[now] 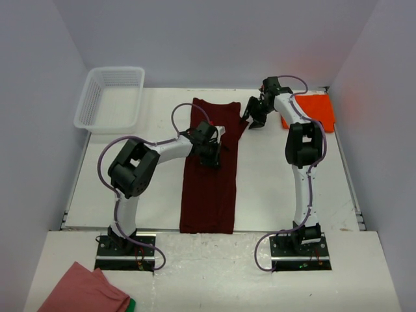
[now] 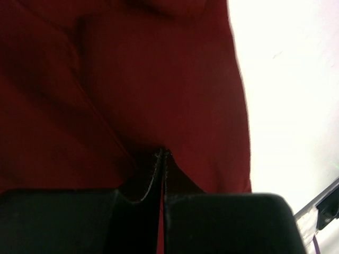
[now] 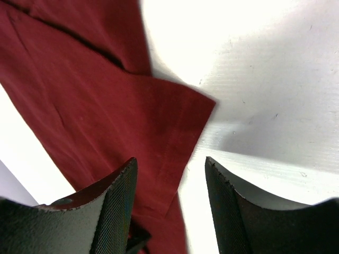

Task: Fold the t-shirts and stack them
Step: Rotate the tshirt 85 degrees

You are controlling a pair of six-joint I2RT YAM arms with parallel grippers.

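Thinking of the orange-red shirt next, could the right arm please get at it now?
Probably yes: the right gripper hangs open, holding nothing, over the edge of the maroon shirt, and the orange-red shirt lies bare close beside that arm.

Dark maroon-red t-shirt [image 1: 207, 195]: folded lengthwise into a long narrow strip, lying flat, passing under the left gripper [image 1: 213, 155] and reaching well beyond it both farther and nearer. Small ridge of fabric near the right edge pinched between that gripper's closed fingers. Loose pointed flap at the far right end, flat beneath the right gripper [image 1: 253, 118], between its parted fingers; contact not discernible. Bright orange-red t-shirt [image 1: 315, 110]: folded flat, just outward of the right gripper, partly hidden.
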